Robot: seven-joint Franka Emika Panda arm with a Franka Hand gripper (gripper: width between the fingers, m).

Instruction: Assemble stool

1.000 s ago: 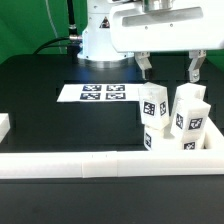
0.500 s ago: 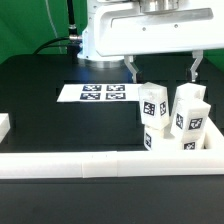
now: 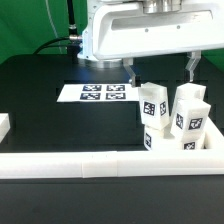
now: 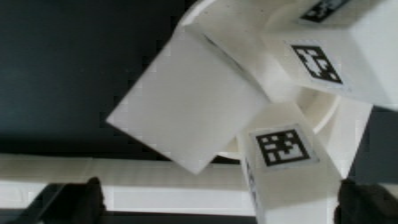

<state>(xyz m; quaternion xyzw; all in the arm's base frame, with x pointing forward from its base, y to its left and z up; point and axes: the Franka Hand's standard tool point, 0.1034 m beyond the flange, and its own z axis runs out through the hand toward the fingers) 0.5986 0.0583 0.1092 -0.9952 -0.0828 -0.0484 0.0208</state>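
gripper [image 3: 160, 72] released, above legs [image 3: 172, 120] | legs against rail [image 3: 100, 163] | bare table [image 3: 40, 110] toward exterior view's left

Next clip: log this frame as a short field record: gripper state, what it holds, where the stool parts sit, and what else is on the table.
gripper: open, fingers spread above the legs
held: nothing
legs: upright white blocks with square tags, clustered at the exterior view's right, just behind the rail
seat: partly visible under the legs in the wrist view
rail: long white rail across the front of the table
marker board: flat on the table, to the exterior view's left of the legs
table: black surface
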